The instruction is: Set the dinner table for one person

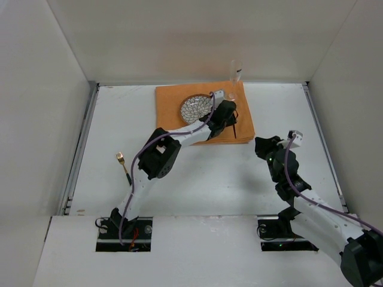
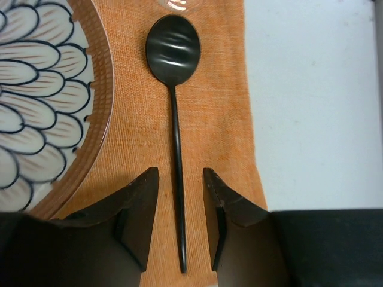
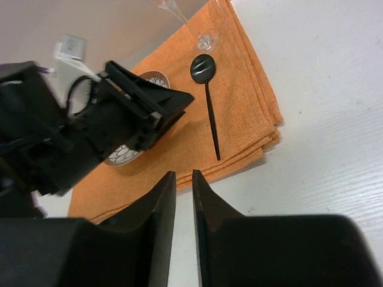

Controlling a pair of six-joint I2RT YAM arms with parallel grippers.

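Spoon is being straddled, not gripped, by the part-open left hand, its handle lying lengthwise between the fingers, bowl pointing away.

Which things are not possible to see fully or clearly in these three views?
Glass: right wrist view, bowl cut off by the top edge.
Plate: right wrist view, mostly hidden behind the left end effector.
Gold utensil: top view, too small to tell fork from spoon.
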